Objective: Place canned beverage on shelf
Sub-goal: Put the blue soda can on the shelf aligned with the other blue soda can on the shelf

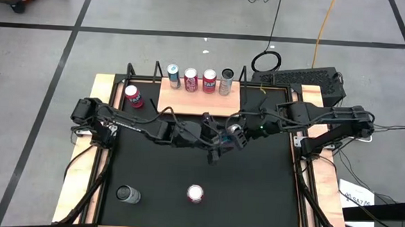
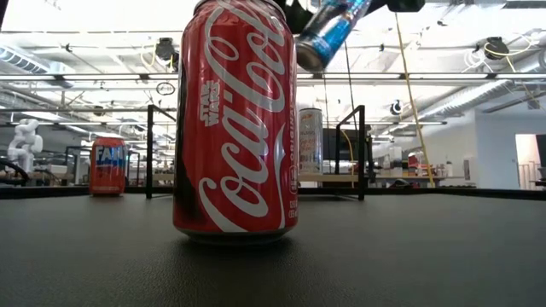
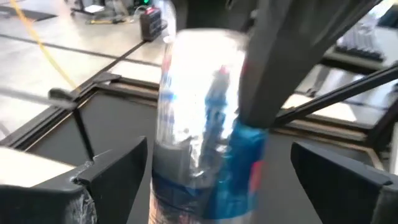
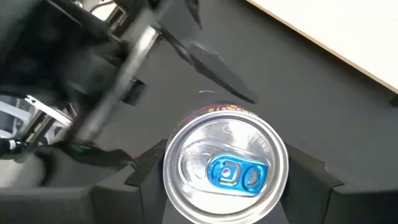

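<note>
Jaws: L gripper (image 3: 217, 180) wide open, its fingers (image 3: 112, 171) standing clear on both sides of the silver-blue can (image 3: 205, 137), not touching. R gripper (image 4: 227, 177) is clamped on that can; you see its top w/ blue tab (image 4: 236, 174) sitting between R's fingers.
Handover: looks like a mid-air pass at table centre, both grippers meeting over the black table (image 1: 254, 186). My read: R has it now, L has yet to take it.
Near row: red cola can (image 2: 235, 119) upright at front centre, a silver can (image 1: 128, 194) front-left. Both on the table, not shelved.
Mid: held can is up in the air & tilted, above the red one in the low view.
Left side: red Fanta can (image 1: 133, 96) upright on the table, just beside the shelf's L end, not on the board.
Far: shelf (image 1: 196, 99) at the back edge, 4 cans (image 1: 199, 79) lined up on it, room left on the board.
Done: 4 shelved, as far as you can see.
Left: the held can plus 3 loose ones.
Next, prob.: L closes on the can, R lets go, L carries to a free spot on the shelf.
</note>
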Controlling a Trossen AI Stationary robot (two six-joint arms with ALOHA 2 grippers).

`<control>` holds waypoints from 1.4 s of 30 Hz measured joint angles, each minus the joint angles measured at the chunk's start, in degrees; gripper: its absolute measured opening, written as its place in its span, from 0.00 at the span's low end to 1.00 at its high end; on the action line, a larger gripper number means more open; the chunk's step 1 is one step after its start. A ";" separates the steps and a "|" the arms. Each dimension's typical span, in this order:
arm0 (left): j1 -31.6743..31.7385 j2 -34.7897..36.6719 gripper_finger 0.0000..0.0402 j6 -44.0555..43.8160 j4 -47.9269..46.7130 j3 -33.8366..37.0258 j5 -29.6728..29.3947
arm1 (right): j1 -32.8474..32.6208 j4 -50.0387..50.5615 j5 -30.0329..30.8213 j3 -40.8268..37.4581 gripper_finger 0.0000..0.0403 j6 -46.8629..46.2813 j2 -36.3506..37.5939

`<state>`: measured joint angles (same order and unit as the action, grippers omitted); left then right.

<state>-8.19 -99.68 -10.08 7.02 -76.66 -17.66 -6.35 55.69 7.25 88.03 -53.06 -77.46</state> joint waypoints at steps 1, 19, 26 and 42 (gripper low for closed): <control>0.09 -0.25 0.98 -0.03 -0.50 0.00 -0.85 | 0.00 -0.15 0.04 0.00 0.55 0.00 -0.01; 4.71 0.29 0.66 0.27 1.07 0.00 6.14 | 2.51 -0.12 -0.27 -0.01 0.55 0.01 -0.05; 5.46 1.80 0.54 2.97 0.19 0.07 6.86 | 6.13 -3.08 -3.06 -0.04 0.59 3.15 0.07; 20.84 23.47 0.52 5.99 -7.86 0.68 14.38 | 7.24 -39.16 15.94 0.11 0.79 31.95 3.92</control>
<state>12.65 -76.21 -4.09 -0.83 -75.99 -3.28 0.89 16.52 23.19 88.14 -21.11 -73.55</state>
